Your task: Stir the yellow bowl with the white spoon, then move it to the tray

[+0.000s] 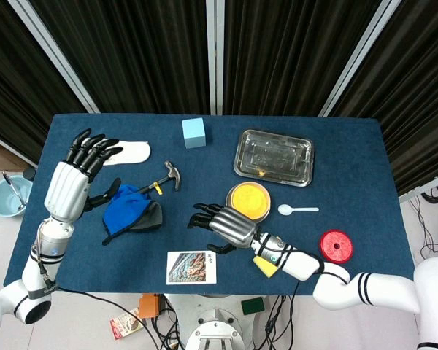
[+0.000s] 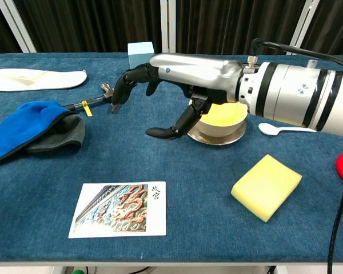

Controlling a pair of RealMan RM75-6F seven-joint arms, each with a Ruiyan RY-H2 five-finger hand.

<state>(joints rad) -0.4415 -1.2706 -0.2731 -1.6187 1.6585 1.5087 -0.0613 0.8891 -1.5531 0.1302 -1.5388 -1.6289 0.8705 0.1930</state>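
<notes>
The yellow bowl (image 1: 249,200) (image 2: 223,117) stands on the blue table just below the metal tray (image 1: 274,157). To its right lies the white spoon (image 1: 296,210) (image 2: 283,129), flat on the cloth and untouched. My right hand (image 1: 223,226) (image 2: 171,85) hovers left of the bowl with its fingers spread, holding nothing. At the table's left side my left hand (image 1: 87,157) is raised with bent fingers, empty; it does not show in the chest view.
A hammer (image 1: 164,179), a blue and grey cloth (image 1: 130,208), a white insole (image 1: 131,153), a light blue block (image 1: 194,133), a picture card (image 1: 192,267), a yellow sponge (image 2: 267,186) and a red disc (image 1: 336,246) lie about.
</notes>
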